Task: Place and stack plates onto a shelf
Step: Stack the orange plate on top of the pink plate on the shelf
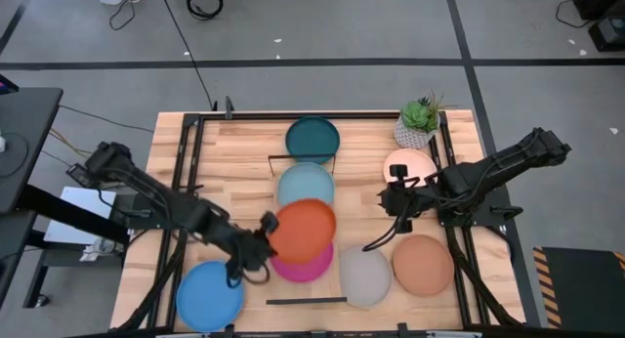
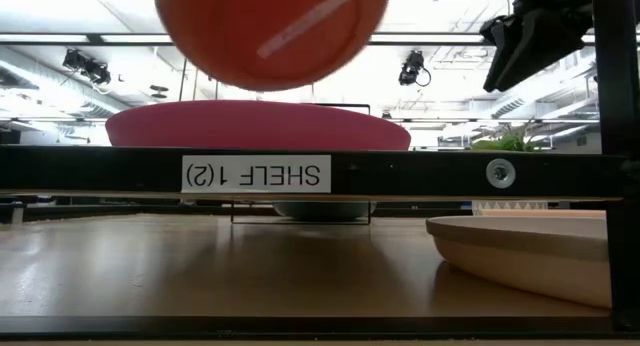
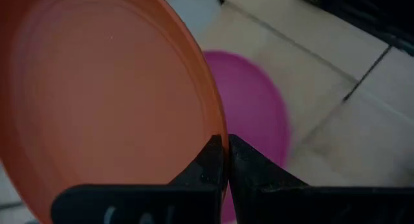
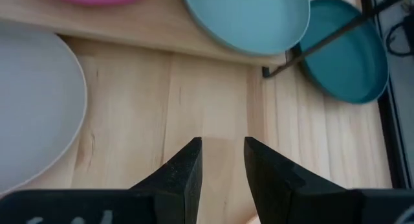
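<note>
Showing eight plates, one shelf (image 1: pixel 322 187). Left gripper (image 1: pixel 266 228) clenching orange plate (image 1: pixel 303 231) at centre, hiding most of magenta plate (image 1: pixel 305 268). Right gripper (image 1: pixel 395 198), three o'clock, slightly parted, grasping nothing.

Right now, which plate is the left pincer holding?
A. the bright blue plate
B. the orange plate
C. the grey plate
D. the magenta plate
B: the left pincer is clamped on the rim of the orange plate, lifted above the magenta plate on the shelf.
</note>
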